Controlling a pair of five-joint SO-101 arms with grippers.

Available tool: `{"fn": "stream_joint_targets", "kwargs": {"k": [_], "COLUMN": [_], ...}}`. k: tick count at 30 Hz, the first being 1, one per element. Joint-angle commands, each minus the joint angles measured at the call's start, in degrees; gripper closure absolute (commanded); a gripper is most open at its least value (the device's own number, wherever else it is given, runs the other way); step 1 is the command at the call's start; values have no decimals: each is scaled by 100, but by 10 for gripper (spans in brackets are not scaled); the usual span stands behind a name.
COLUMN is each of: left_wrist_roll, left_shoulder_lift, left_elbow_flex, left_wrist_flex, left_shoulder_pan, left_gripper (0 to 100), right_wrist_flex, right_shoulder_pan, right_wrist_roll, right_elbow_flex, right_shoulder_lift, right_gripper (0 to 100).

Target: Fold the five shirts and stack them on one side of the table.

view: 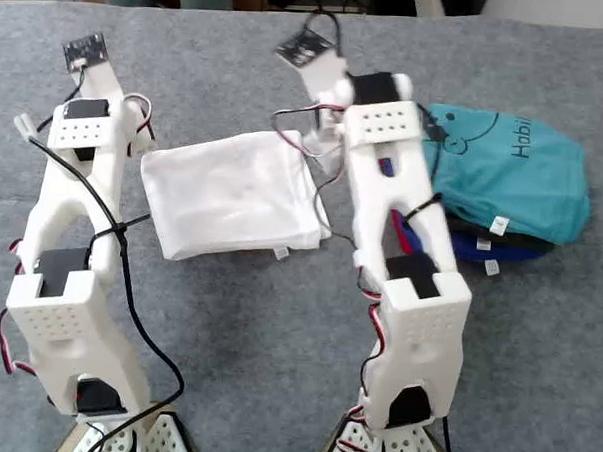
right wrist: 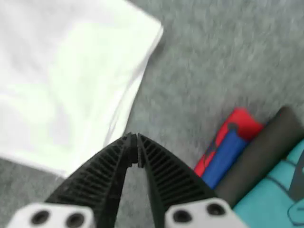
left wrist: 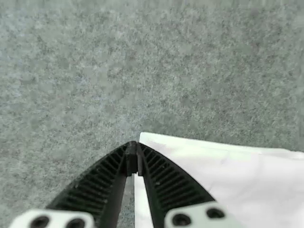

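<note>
The folded white shirt (view: 233,193) lies mid-table on the grey table (view: 275,365), with a small tag (view: 280,252) at its 5 o'clock corner. The left gripper (left wrist: 132,154), jaws pressed together, sits at the shirt's 10 o'clock corner. The right gripper (right wrist: 133,145), also closed, is near its 2 o'clock corner. At 3 o'clock, a teal shirt (view: 514,180) with dark printed lettering tops a dark blue shirt (view: 471,245). The white tags (view: 498,225) there are too small to read.

high camera looking down over table (view: 227,333), wrist cameras close above it, all sharing white shirt (view: 233,193)
</note>
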Motion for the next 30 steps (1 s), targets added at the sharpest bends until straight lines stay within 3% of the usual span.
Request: {"fn": "stream_joint_targets", "kwargs": {"k": [1,5,12,16,24,30], "left_wrist_roll": [0,-44,-114,-747,-1011,-1011], "left_shoulder_lift": [53,791,1354,1600,1213,325], "left_elbow_flex": [268,303,-813,-1209,-1376,-435], "left_wrist_flex": [-712,-1204,-185,88,791,167], "left_shoulder_pan": [-22,75,22,66,40,-224], "left_gripper": [971,971,971,971,972,972], "right_wrist_flex": [-1011,-1398,-1459,-1459,-897,-686], "right_shoulder_pan": [-378,-413,18,88,211,448], "right_wrist_roll": [26,26,26,53,26,35], "right_elbow_flex": [-312,-356,-356,-356,-347,-330], "right_shoulder_lift": [198,1007,1824,1684,980,268], "right_gripper": [982,983,983,983,983,983]}}
